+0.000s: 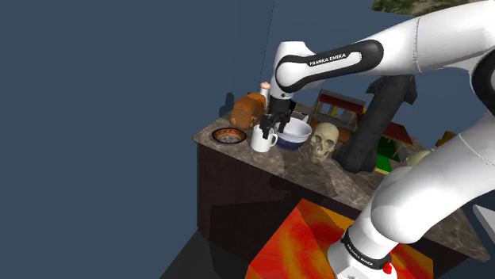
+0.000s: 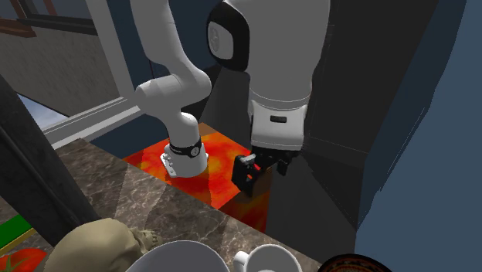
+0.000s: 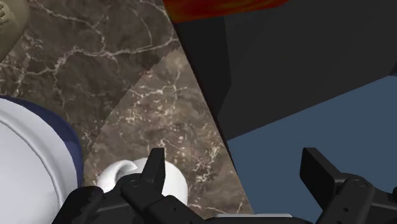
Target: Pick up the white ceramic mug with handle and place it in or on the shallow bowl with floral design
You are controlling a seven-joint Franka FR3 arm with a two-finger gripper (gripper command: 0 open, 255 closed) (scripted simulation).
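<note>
Since my pincer (image 1: pixel 274 125) hangs spread apart and empty over the white mug (image 1: pixel 262 142) on the marble counter (image 1: pixel 333 178), mug off under one finger, I'd shift sideways to centre it before squeezing, minding the blue-edged bowl (image 1: pixel 295 135) beside it.

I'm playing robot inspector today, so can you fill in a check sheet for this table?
Surface: brown marbled counter top on a dark cabinet.
Job's things: white mug upright near the counter's edge; shallow dark bowl with a reddish pattern beside it, nothing in it.
Clutter: blue-and-white bowl, skull, orange-brown lump, toy house.
Pincer: open, right above the mug, not clasping it.
Cables: nothing seen.
Surroundings: dark blue walls; orange-red stand under the arm.
</note>
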